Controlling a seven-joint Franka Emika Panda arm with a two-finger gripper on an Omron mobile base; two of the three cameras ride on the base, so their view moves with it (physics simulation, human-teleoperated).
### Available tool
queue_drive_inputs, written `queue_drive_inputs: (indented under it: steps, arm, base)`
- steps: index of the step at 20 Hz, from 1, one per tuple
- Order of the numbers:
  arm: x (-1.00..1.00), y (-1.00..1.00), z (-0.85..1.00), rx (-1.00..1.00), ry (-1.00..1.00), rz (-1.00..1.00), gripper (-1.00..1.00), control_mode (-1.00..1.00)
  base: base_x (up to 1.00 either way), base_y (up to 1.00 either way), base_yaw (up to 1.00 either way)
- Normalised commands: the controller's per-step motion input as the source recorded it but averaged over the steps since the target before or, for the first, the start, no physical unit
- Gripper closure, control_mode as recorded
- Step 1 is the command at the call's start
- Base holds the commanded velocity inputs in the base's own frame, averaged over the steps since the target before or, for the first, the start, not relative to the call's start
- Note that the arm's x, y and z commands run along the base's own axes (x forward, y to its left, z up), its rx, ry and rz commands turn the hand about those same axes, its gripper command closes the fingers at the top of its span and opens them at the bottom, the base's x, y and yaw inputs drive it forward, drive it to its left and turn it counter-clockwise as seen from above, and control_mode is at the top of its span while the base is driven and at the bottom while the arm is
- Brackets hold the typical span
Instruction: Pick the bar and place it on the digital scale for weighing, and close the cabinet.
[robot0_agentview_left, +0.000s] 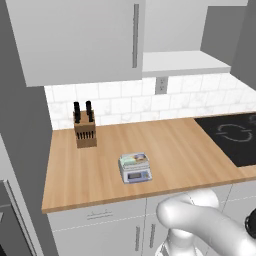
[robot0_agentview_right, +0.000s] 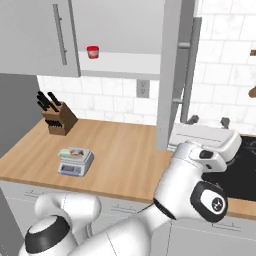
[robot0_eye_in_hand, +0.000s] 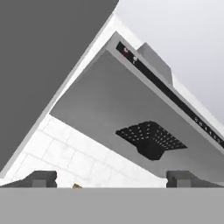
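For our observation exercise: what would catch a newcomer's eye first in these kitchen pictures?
Probably the white robot arm, its open gripper raised beside the cabinet door that stands ajar. Next, the small scale alone mid-counter with the bar on its platform. A knife block stands by the tiled wall.

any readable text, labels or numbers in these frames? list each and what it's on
None readable.
digital scale: front display panel is a pale blur, no digits legible.
bar on the scale's platform: wrapper shows colour patches, no legible print.
range hood: small marks along its front strip, too small to read.
cooktop: ring markings, no text.
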Motion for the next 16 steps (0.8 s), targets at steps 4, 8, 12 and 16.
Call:
queue_drive_inputs:
  steps: [4,8,12,16]
  arm:
    - [-0.30,0.53,0.88,-0.25,-0.23,0.42,-1.00,-1.00]
    - [-0.12,0.66,0.92,-0.30,-0.12,0.33,-1.00,-1.00]
    - [0.00,0.73,0.92,-0.32,0.00,0.24,-1.00,-1.00]
    - [0.00,0.92,0.64,-0.33,0.00,0.20,-1.00,-1.00]
  base:
    - [0.00,0.00,0.00]
    - [0.00,0.00,0.00]
    - [0.00,0.00,0.00]
    - [0.00,0.00,0.00]
